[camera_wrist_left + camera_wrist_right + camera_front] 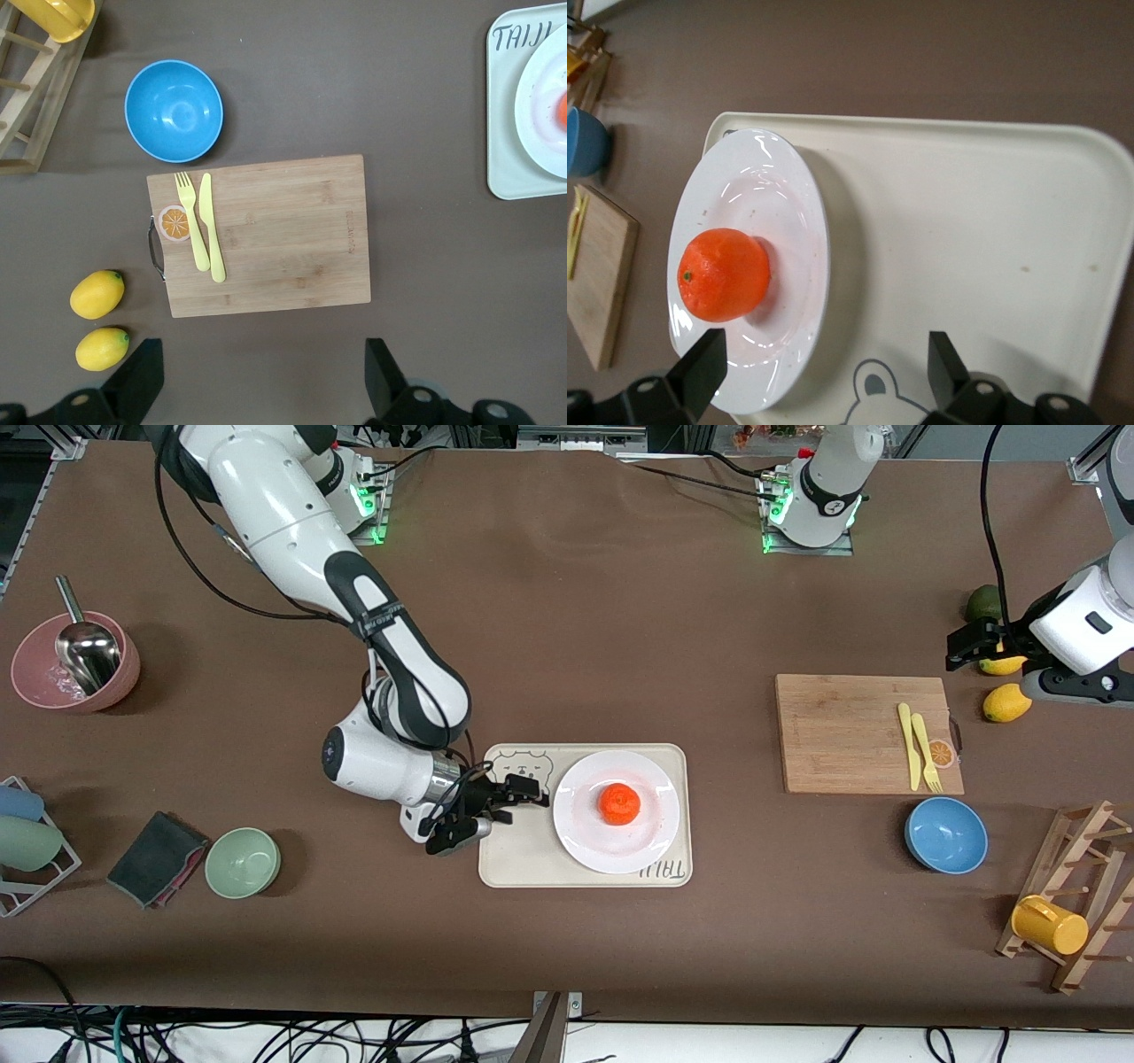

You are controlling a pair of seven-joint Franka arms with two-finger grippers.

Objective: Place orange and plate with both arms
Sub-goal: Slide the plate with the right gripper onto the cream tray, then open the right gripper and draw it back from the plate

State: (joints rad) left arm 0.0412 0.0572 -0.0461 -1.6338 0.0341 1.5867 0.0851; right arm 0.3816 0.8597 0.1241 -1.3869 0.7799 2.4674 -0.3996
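The orange (619, 803) sits in the middle of the white plate (585, 841). The plate rests on a cream bear-printed tray (523, 859) near the table's middle. My right gripper (499, 810) is open over the tray's bear-printed end, just beside the plate's rim, and holds nothing. In the right wrist view the plate (762, 186) and orange (725, 274) lie just ahead of the right gripper (822, 361). My left gripper (970, 646) waits open and high at the left arm's end of the table. The left gripper (261, 363) looks down on a cutting board.
A wooden cutting board (850, 731) carries a yellow fork and knife (917, 744). A blue bowl (945, 834), two lemons (1006, 702) and a rack with a yellow cup (1050, 926) surround it. A pink bowl (75, 664), green bowl (243, 861) and dark cloth (155, 857) lie toward the right arm's end.
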